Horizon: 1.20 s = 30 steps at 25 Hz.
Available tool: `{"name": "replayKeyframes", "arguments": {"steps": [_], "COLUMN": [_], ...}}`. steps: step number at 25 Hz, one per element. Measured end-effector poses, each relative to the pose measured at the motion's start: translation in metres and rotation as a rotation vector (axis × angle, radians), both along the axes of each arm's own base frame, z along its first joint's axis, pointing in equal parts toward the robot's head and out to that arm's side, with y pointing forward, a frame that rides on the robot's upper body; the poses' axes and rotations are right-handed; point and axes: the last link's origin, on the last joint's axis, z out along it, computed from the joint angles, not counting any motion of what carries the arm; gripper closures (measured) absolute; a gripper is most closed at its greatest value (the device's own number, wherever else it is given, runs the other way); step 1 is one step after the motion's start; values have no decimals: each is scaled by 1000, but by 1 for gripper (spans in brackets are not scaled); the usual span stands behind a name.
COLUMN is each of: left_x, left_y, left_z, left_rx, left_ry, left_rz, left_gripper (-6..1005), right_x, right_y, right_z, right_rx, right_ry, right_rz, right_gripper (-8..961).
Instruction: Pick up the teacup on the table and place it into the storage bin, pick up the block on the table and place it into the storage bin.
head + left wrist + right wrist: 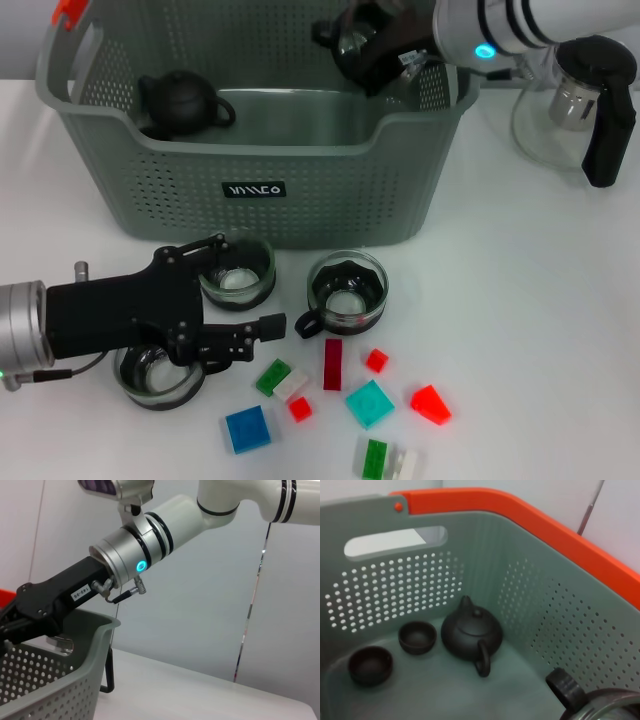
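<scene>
White tabletop fills the head view, with the storage bin (300, 170) standing at the back and a clear glass kettle (575, 105) with a black handle beside it on the robot's right.

The right gripper (375, 50) hangs over the bin's right rear corner, clenched on a glass teacup (352, 42) with a dark handle; in the right wrist view the rim and handle of that cup (600, 702) show just above the bin's interior. My reading is that this cup is on the point of being lowered in, not yet released.

Already inside the bin lie a dark clay teapot (470, 635) and two small dark cups (417, 637), resting on the floor.

The left gripper (215, 325) hovers above the table in front of the bin, its fingers spread wide and holding nothing, poised over one glass teacup (155, 375) and just beside another (237, 275). A third glass cup with a dark handle (345, 292) stands to the right of it.

Much is left, judging by the table: three cups and all the blocks are still out. Those include a blue block (247, 430), a teal block (370, 403), a red wedge (430, 404) and a dark red bar (332, 363).

As for writing, the bin carries a small black label (254, 189) with white lettering, too stylised to read with confidence. A white sticker on the right arm shows in the left wrist view, but its digits are not legible.
</scene>
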Motion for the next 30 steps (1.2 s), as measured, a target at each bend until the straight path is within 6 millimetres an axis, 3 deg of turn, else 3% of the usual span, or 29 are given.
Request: {"name": "replayKeyframes", "arguments": {"steps": [17,25,30], "left_x": [-1,-2,-2], "left_y": [0,-1,-2], "left_z": [-1,-1,-1], "left_rx": [2,7,7], "left_ry": [2,1,1], "left_rz": [5,5,6], "left_gripper": [88,89,90], "right_x": [4,1,-1], "right_y": [-4,-6,-7], "right_z": [-9,-9,-6], "right_rx": [-17,-38,-40], "right_ry": [-57,-52,-47], "right_rz": [9,6,10], "right_gripper": [900,836,671]}}
